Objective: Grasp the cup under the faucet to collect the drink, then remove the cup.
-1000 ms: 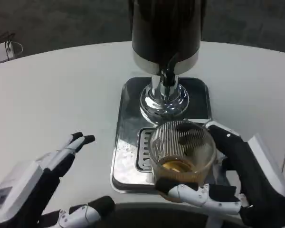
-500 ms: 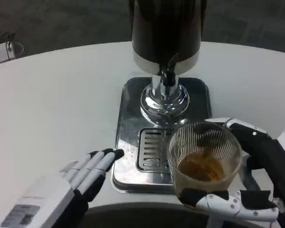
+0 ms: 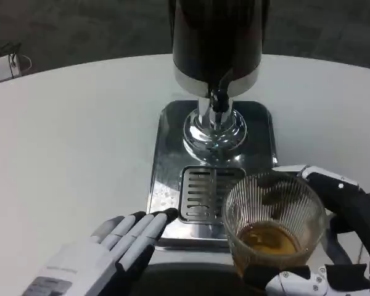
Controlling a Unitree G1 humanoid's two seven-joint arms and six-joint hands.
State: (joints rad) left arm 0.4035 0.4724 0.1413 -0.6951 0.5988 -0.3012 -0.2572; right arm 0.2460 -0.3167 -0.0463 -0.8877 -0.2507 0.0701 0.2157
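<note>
A ribbed clear glass cup (image 3: 273, 225) with amber drink in its bottom is held by my right hand (image 3: 342, 246) at the lower right, over the front right corner of the steel drip tray (image 3: 166, 154). The black dispenser (image 3: 217, 43) stands at the tray's back, its faucet (image 3: 219, 98) above the chrome base (image 3: 213, 132). The cup is in front of and to the right of the faucet, off the grate (image 3: 200, 194). My left hand (image 3: 108, 253) hovers flat at the lower left, fingers together, fingertips (image 3: 163, 217) in line with the tray's front left edge, holding nothing.
The white round table (image 3: 68, 142) spreads left and right of the tray. A small white device with a cable (image 3: 3, 68) sits at the far left edge. The table's front edge lies just below my hands.
My right hand has carried the cup away from the grate to the right and toward me. My left hand has turned flat and moved right, into line with the tray's front edge.
</note>
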